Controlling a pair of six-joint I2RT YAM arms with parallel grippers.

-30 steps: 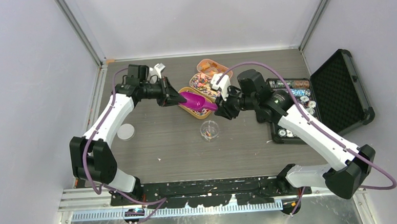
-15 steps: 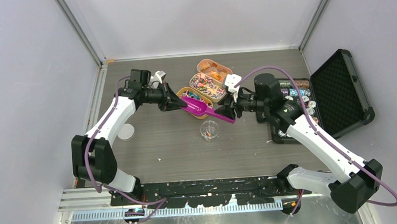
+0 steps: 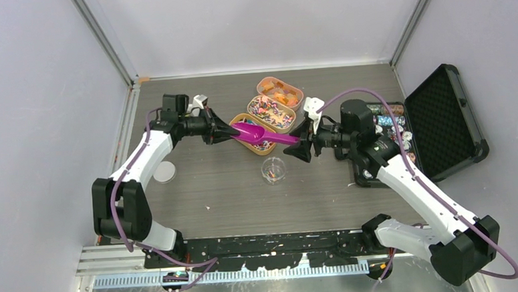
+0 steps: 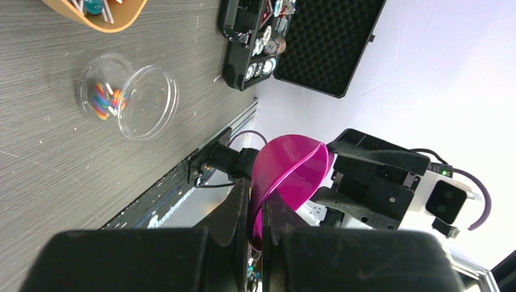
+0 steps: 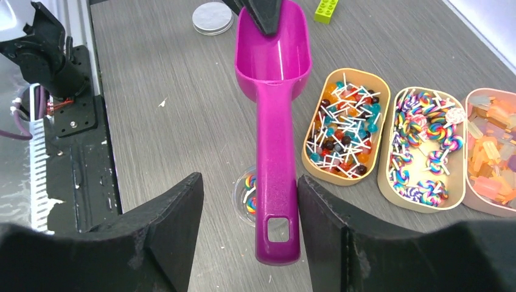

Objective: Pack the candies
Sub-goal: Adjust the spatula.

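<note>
My left claw (image 3: 227, 133) pinches the bowl rim of the magenta plastic scoop (image 5: 271, 91), holding it above the grey worktop (image 3: 205, 182). My right claw (image 3: 302, 144) is spread, one finger on either side of the handle. The tiny colourful candies (image 5: 344, 128) fill tan oval trays (image 5: 348, 70) far of centre. A few lie in the small clear cup (image 4: 146, 100) nearer me.

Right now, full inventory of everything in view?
scoop: 1, magenta, midair by near tray
trays: 3, tan, far middle
candies: many, mixed, in trays and cup
cup: 1, clear, by scoop handle
lid: 1, whitish, left side
block: 1, lime, left far side
case: 1, black, open, right
chips: many, striped, in case
table: 1, grey, underneath all
left pincer: 1, black, shut on scoop bowl
right pincer: 1, black, open astride scoop handle
</note>
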